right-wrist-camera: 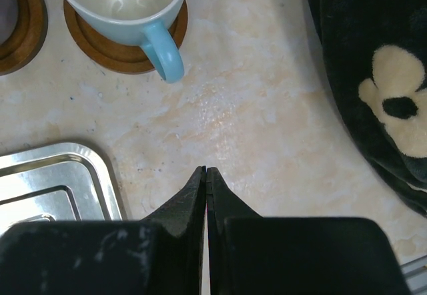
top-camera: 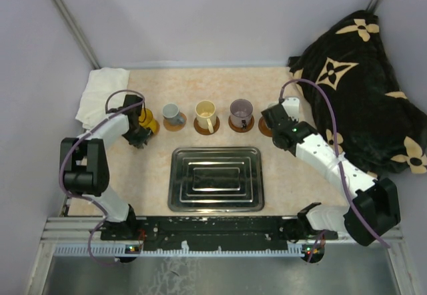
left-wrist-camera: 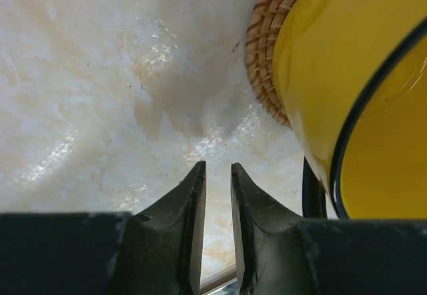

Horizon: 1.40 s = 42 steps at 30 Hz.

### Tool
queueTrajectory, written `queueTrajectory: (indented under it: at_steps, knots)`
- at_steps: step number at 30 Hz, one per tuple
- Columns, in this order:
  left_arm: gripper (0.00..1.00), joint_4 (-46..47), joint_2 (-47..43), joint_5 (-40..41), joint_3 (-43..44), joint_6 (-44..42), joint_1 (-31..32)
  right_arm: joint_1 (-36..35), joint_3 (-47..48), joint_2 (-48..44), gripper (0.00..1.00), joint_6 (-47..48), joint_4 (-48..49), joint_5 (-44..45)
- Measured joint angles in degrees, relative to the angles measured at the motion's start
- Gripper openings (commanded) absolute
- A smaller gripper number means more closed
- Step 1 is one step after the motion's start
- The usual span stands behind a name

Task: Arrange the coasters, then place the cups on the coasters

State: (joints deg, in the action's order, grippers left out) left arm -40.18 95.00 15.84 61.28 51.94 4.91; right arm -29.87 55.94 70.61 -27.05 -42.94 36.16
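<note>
Yellow cup (left-wrist-camera: pixel 347 75) beside narrow-gapped empty left tool (left-wrist-camera: pixel 218 168); right tool (right-wrist-camera: pixel 205 171) closed, empty.

Row of cups (top-camera: pixel 206 113) on coasters (right-wrist-camera: pixel 107 51) behind the tray (top-camera: pixel 215 153), towel (top-camera: pixel 100 91) left, blanket (top-camera: pixel 360 88) right.

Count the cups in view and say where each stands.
5, in a row behind the steel tray: yellow cup at the left end, then grey-white cup, cream cup, purplish-grey cup, and light blue cup at the right end, mostly hidden in the top view.
</note>
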Motion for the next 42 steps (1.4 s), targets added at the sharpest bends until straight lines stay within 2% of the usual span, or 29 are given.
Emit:
queueTrajectory:
  at_steps: [10, 30, 42]
  knots:
    - [0.27, 4.0, 2.9, -2.2, 0.0, 3.3, -3.1, 0.0, 0.9, 1.2, 0.04, 0.5, 0.1, 0.6]
    - [0.26, 4.7, 4.3, -2.3, 0.0, 4.9, -4.9, 0.0, 3.8, 4.3, 0.07, 1.6, 0.1, 3.1]
    - [0.25, 6.1, 7.7, -4.1, 3.7, 5.0, -6.6, 0.0, 5.4, 5.9, 0.08, 2.0, 0.2, 4.2]
